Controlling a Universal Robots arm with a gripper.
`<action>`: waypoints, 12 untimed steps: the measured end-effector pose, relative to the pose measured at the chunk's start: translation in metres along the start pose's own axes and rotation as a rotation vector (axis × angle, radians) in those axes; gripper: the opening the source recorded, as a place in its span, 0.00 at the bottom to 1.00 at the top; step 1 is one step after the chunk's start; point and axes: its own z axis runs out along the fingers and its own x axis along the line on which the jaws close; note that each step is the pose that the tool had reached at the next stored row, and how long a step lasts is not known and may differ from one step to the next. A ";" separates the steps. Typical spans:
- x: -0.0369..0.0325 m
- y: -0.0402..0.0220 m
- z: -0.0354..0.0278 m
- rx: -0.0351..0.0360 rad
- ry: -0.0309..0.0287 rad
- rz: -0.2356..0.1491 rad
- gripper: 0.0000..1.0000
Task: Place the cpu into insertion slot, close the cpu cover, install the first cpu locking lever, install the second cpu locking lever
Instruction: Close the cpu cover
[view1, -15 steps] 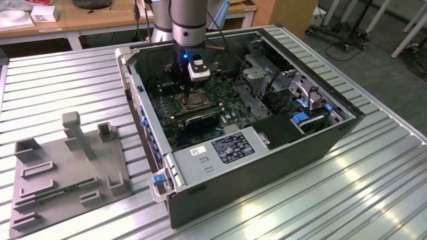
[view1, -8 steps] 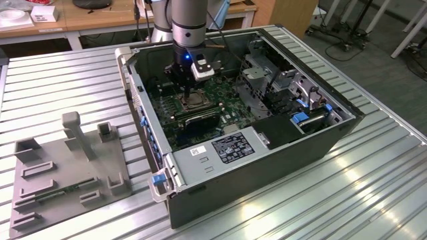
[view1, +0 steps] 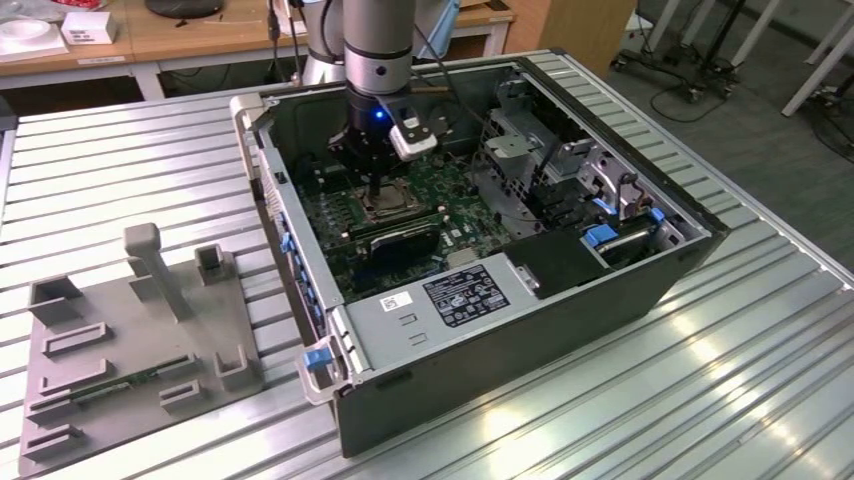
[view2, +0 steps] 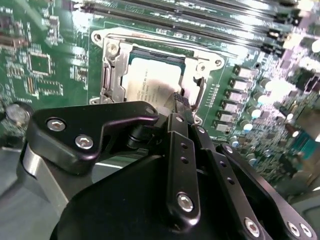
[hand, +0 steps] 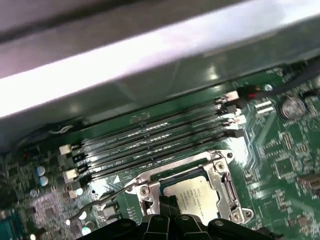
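Observation:
The cpu (view2: 150, 82) lies flat in the insertion slot (view2: 100, 40) on the green motherboard, its pale metal top showing. The cpu cover (view2: 109, 75) lies down around it as a silvery frame. My gripper (view2: 180, 100) reaches down into the open computer case (view1: 667, 260), with its black fingertips (hand: 163, 202) pressed together at the socket's near edge, beside the cpu (hand: 192, 192). Nothing shows between them. A thin metal locking lever (hand: 102, 199) sticks out sideways from the socket's corner. In the exterior view my gripper (view1: 380, 185) hangs just over the socket.
Long black memory slots (hand: 150, 140) run beside the socket, under the case wall (hand: 150, 45). Capacitors (view2: 250, 115) stand on the socket's other side. A power supply (view1: 454, 295) and a drive cage (view1: 601, 235) fill the case's near and right parts. A grey fixture (view1: 134, 340) lies on the table.

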 end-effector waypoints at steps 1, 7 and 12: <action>0.0000 0.0000 0.0001 -0.0001 0.0003 -0.018 0.11; 0.0000 0.0000 0.0010 -0.0013 0.0016 -0.128 0.11; 0.0000 0.0000 0.0018 -0.0024 0.0023 -0.217 0.11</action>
